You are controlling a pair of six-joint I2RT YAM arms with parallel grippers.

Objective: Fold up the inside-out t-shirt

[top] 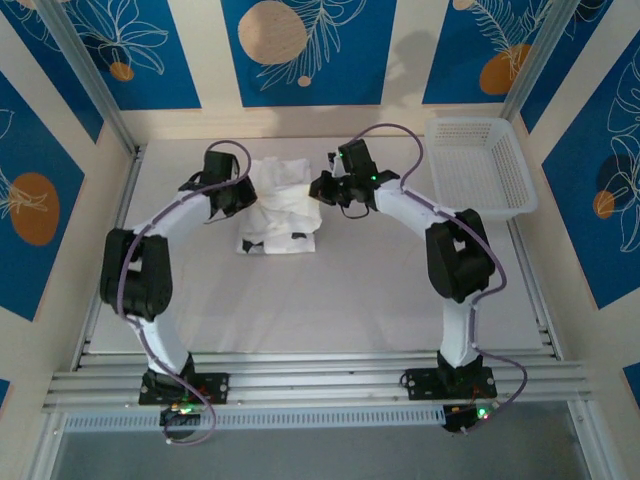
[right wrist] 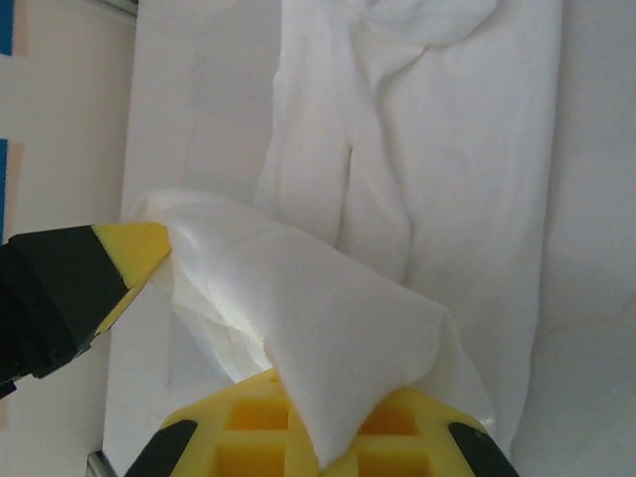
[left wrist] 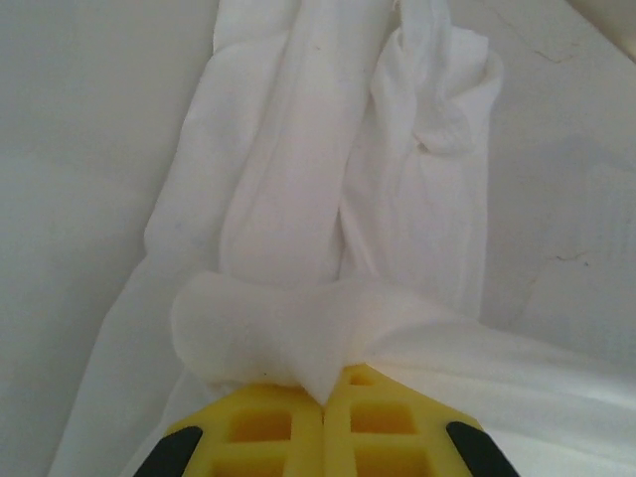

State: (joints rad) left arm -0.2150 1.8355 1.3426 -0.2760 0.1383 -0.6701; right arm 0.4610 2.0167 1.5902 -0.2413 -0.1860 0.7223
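Pinching the inside-out t-shirt (top: 283, 215) from both sides: left hand (left wrist: 325, 407) at its 9 o'clock edge, right hand (right wrist: 318, 437) at 3 o'clock. Shirt bunched on counter (top: 200, 300), 11 o'clock of centre. Fingertips (left wrist: 288, 405) buried in fabric.

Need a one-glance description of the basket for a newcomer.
Start at the pale grey table. In its far right corner sits a white plastic lattice basket. Unlike the crumpled white cotton t-shirt mid-table, it is rigid, rectangular and perforated.

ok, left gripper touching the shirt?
Touching. Left wrist view: the left gripper is shut on a pinched fold of the shirt.
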